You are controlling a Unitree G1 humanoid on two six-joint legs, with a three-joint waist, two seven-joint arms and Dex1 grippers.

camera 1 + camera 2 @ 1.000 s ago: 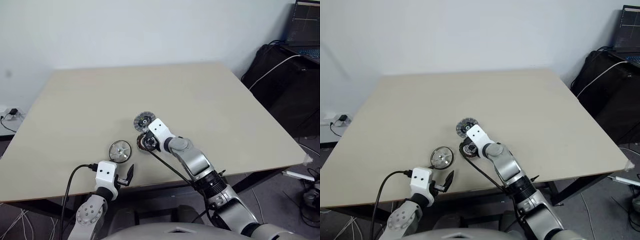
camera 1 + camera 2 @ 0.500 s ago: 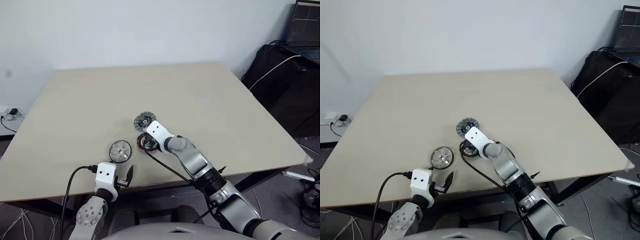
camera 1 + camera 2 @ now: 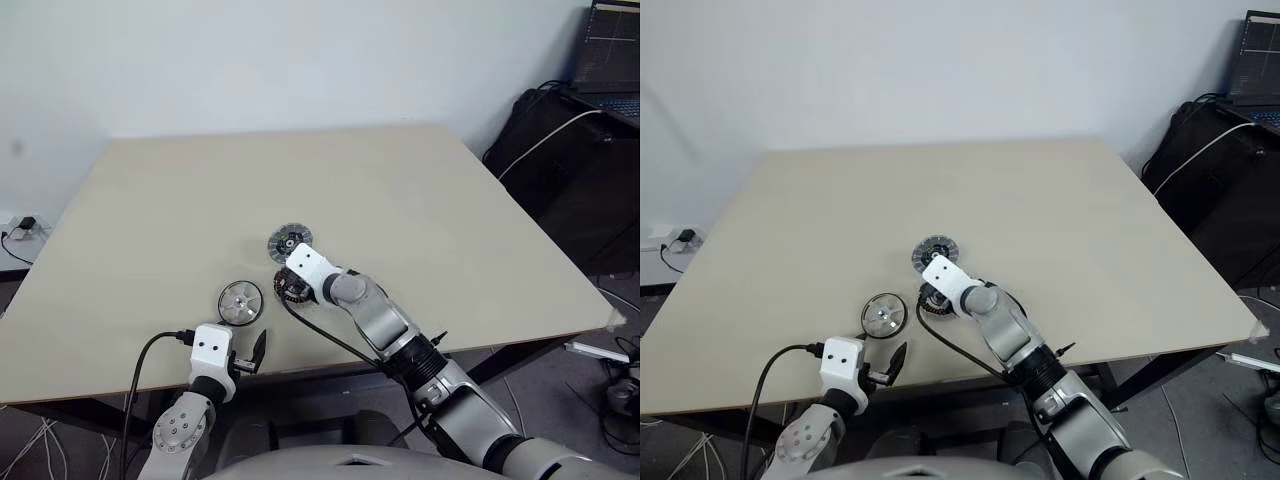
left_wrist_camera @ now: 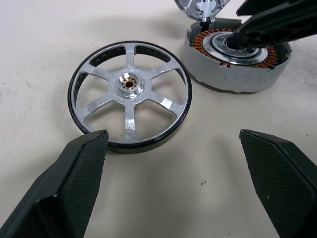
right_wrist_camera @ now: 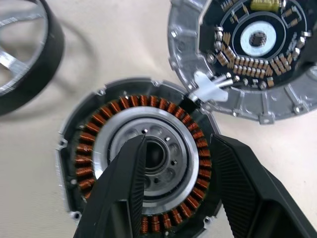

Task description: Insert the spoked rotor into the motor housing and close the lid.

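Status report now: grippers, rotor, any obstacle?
Left gripper open near spoked rotor. Right gripper over motor housing, nothing held. Lid lies beside.

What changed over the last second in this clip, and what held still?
The right end effector shifted slightly toward the robot's left over the motor housing, its wrist rolling; its fingers sit at the housing's centre, nothing lifted. The left end effector stayed open near the table edge. The spoked rotor and lid did not move.

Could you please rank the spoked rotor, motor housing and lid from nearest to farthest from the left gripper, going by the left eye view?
1. Spoked rotor, just ahead of the left gripper.
2. Motor housing, farther ahead and to the right, under the right gripper.
3. Lid, behind the housing.
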